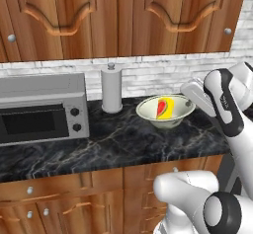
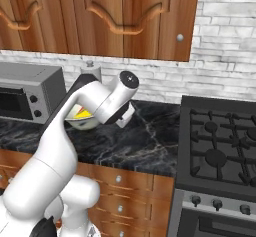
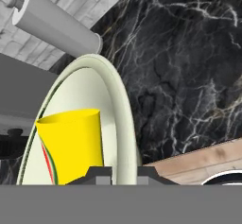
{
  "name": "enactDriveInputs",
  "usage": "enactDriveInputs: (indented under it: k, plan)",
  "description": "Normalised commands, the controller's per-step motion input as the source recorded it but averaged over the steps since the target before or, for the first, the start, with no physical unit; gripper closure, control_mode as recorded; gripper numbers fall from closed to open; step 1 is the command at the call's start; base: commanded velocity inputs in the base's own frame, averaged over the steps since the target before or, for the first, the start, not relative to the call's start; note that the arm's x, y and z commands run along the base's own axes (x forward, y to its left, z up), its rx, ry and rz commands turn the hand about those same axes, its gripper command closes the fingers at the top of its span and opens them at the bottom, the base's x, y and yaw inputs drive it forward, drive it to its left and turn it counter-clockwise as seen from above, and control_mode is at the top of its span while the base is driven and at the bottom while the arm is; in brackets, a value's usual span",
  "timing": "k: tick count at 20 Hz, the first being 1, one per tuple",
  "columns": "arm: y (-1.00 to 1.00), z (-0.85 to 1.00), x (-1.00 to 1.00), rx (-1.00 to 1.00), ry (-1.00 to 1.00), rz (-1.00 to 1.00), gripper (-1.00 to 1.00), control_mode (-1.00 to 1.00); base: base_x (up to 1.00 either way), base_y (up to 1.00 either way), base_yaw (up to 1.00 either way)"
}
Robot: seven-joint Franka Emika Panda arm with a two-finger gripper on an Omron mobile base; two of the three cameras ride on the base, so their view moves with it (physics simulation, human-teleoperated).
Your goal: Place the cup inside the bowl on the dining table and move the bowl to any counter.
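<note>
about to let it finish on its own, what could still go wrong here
1. The pincer is shut on the bowl rim; a jerky release could tip it and spill the cup lying inside.
2. The paper towel holder stands close beside the bowl on the counter; a sideways nudge could knock it.

White brick wall (image 1: pixel 148 75), brown wooden upper cabinets (image 1: pixel 123 16), grey microwave (image 1: pixel 42 110), black stove (image 2: pixel 217 146)

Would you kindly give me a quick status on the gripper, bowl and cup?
Gripper shut on the bowl rim. Cup inside bowl, bowl over the counter. Paper towel roll close behind; toaster oven off to the side.
</note>
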Motion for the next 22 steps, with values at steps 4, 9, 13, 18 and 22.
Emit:
enactDriveInputs:
  k: [4, 9, 13, 18, 22]
  plan:
    - [0.00, 0.00, 0.00, 0.00, 0.00, 0.00, 1.00, 1.00, 0.00, 0.00, 0.00]
    - [0.00, 0.00, 0.00, 0.00, 0.00, 0.00, 1.00, 1.00, 0.00, 0.00, 0.00]
    - [0.01, 0.00, 0.00, 0.00, 0.00, 0.00, 1.00, -1.00, 0.00, 0.00, 0.00]
    - [0.01, -0.33, 0.00, 0.06, -0.05, -0.01, 1.00, -1.00, 0.00, 0.00, 0.00]
    - [0.00, -0.28, 0.00, 0.06, -0.13, 0.00, 1.00, -1.00, 0.00, 0.00, 0.00]
